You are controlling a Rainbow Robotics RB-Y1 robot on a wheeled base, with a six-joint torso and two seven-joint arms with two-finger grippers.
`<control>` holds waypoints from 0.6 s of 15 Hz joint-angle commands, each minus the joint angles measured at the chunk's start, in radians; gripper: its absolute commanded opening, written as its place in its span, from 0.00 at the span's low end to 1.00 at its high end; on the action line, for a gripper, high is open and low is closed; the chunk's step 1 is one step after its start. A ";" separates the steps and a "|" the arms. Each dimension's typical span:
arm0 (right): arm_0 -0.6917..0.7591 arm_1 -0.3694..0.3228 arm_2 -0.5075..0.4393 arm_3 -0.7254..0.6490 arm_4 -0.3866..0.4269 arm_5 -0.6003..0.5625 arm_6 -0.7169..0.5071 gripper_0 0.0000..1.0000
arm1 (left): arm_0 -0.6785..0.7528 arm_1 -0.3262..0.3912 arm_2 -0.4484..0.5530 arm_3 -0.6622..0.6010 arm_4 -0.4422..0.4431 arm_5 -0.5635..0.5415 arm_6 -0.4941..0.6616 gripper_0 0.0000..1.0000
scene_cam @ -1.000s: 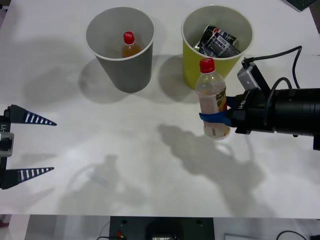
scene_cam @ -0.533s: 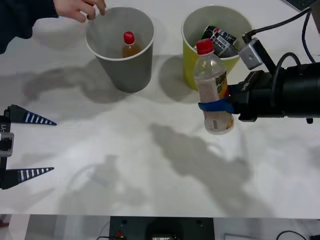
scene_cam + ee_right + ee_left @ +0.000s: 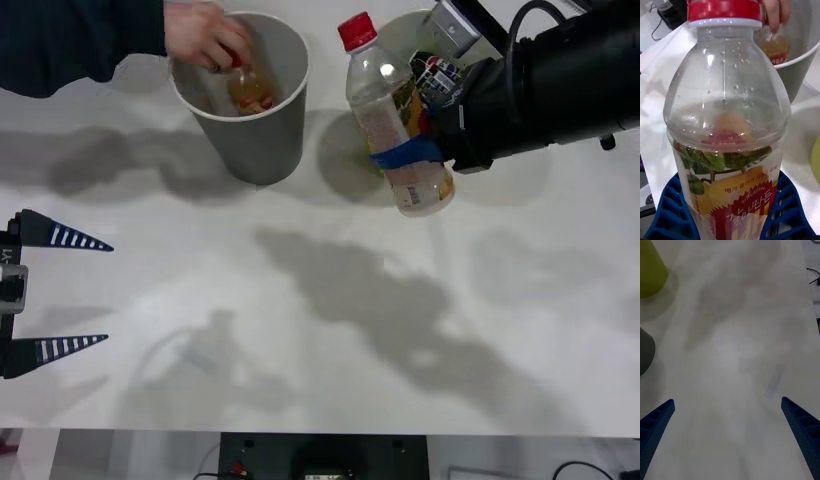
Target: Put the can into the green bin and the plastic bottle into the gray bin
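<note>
Holding the plastic bottle (image 3: 392, 120) firmly in our right gripper (image 3: 425, 150) beside the green bin (image 3: 395, 30), we should wait: a person's hand (image 3: 205, 35) is inside the gray bin (image 3: 255, 150).

Plenty tucked out of sight here

We see the green bin (image 3: 395, 30) mostly masked by the plastic bottle (image 3: 393, 118) and the right arm, and the can (image 3: 440, 72) peeks out only in part. We can't read the orange bottle (image 3: 248, 90) in the gray bin (image 3: 250, 140); a person's hand (image 3: 205, 35) covers its cap. In the right wrist view the plastic bottle's base runs off the edge. The left gripper (image 3: 60, 292) is cut by the frame's side.
</note>
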 commanded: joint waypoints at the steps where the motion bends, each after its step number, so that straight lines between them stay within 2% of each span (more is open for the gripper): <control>1: -0.154 0.006 0.089 0.099 -0.014 0.000 -0.002 0.00 | 0.000 0.000 0.000 0.000 0.000 0.000 0.000 0.98; 4: -0.329 0.078 0.171 0.250 -0.006 -0.001 0.000 0.00 | 0.000 0.000 0.000 0.000 0.000 0.000 0.000 0.98; 9: -0.570 0.256 0.250 0.546 0.031 0.003 0.003 0.00 | 0.000 0.000 0.000 0.000 0.000 0.000 0.000 0.98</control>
